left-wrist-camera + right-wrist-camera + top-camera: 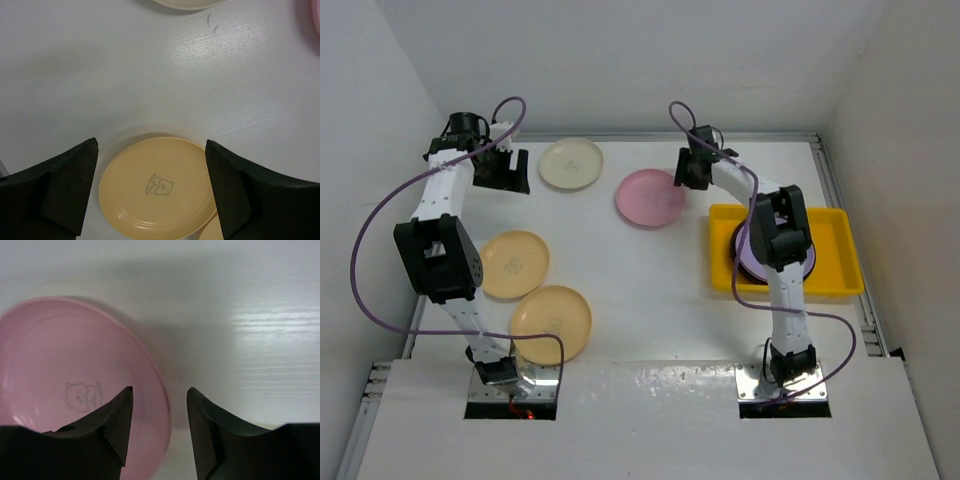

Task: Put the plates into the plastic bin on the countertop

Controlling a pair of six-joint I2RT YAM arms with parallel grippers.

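We find the right gripper (159, 389) open, its fingers set either side of the far right rim of the pink plate (650, 197); we cannot tell whether they touch it. That plate lies on the countertop (640, 280), just left of the yellow bin (835, 250). In the bin we see a lavender plate (810, 262), partly hidden by the right arm. The left gripper (505, 170) is spread wide and holds nothing, at the far left beside the cream plate (571, 163). At the near left lie one tan plate (513, 264) and a second tan plate (551, 323), close together.
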